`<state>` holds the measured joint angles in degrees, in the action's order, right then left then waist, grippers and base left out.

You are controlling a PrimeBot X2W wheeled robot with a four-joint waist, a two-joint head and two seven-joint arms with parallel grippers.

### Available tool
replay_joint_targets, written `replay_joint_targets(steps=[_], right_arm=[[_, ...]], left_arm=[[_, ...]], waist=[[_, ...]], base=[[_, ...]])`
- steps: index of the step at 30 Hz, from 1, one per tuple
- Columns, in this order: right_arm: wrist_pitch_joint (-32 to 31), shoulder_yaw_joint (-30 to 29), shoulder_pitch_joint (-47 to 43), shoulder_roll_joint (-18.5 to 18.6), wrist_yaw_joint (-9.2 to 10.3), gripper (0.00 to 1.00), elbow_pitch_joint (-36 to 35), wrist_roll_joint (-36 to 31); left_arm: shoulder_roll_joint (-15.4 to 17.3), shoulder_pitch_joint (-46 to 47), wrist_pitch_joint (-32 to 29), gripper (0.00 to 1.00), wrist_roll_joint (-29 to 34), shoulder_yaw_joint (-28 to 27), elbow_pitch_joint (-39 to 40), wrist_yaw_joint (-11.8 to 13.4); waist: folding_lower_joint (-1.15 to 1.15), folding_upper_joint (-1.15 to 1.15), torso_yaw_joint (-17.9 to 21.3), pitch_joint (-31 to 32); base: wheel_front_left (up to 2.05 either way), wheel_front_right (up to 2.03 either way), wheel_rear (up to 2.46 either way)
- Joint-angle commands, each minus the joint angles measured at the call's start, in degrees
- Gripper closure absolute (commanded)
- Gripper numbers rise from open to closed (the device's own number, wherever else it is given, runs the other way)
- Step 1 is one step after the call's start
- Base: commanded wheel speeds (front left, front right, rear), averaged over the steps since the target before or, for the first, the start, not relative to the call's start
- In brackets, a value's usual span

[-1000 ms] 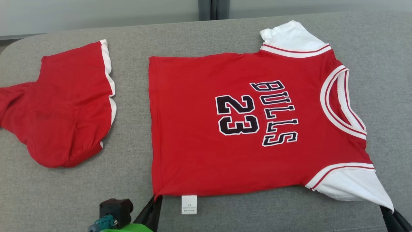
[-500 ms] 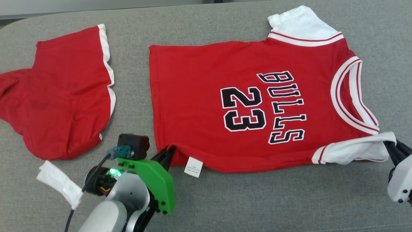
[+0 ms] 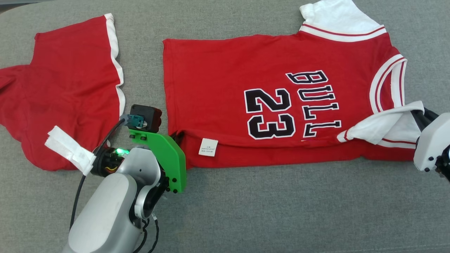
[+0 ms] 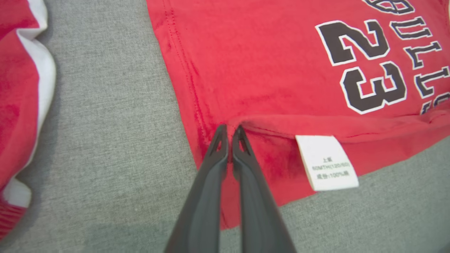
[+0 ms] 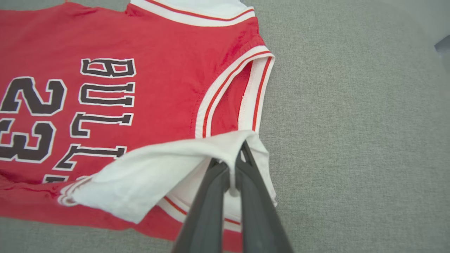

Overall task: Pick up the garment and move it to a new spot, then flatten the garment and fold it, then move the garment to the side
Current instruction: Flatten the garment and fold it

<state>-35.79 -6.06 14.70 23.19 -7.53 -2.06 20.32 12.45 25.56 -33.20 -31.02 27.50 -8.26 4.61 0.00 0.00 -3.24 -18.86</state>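
On the grey cushion (image 3: 281, 211), shirt (image 3: 225, 91) lies flat, long axis L-to-R. L gripper (image 4: 230, 131) pinches its near hem corner, R gripper (image 5: 232, 165) the near white sleeve (image 5: 140, 172), both clamped on cloth; far edge lies straight ahead, so fold fwd.

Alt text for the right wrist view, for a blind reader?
The right gripper pinches the white sleeve of a red jersey numbered 23, draped over its front, on a grey fabric surface.
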Motion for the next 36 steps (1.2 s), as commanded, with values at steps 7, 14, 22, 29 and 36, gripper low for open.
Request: replay_joint_targets(steps=[7, 14, 22, 29, 36], right_arm=[[2.79, 1.75, 3.43, 0.25, 0.08, 0.23, 3.40, -1.32], [6.08, -0.60, 0.90, -0.33, 0.09, 0.00, 0.95, -1.55], [5.07, -3.64, -11.66, -3.17, 0.09, 0.00, -7.40, -0.91], [4.51, -5.69, -11.45, -3.70, 0.09, 0.00, -5.77, -3.58], [2.16, -6.01, -8.93, -2.88, 0.09, 0.00, -1.64, -2.80]], left_arm=[[0.58, 1.61, 0.92, 1.00, 0.38, -0.02, -2.16, -0.50], [0.41, 0.04, 5.49, 0.00, 1.74, -0.25, -0.55, 0.55], [1.67, -10.34, 8.58, 0.00, 0.04, -1.25, 8.67, 3.32], [2.91, -10.43, 7.44, 0.00, 0.65, -1.07, 8.68, 3.50], [3.48, -9.84, 5.73, 0.00, -0.20, -0.21, 6.32, 2.48]], waist=[[0.00, 0.00, -0.36, 0.37], [0.00, 0.00, -0.38, 0.56], [0.00, 0.00, 0.85, -0.35], [0.00, 0.00, 1.81, -3.00], [0.00, 0.00, 1.81, -4.49]], base=[[0.00, 0.00, 0.00], [0.00, 0.00, 0.00], [0.00, 0.00, 0.00], [0.00, 0.00, 0.00], [0.00, 0.00, 0.00]])
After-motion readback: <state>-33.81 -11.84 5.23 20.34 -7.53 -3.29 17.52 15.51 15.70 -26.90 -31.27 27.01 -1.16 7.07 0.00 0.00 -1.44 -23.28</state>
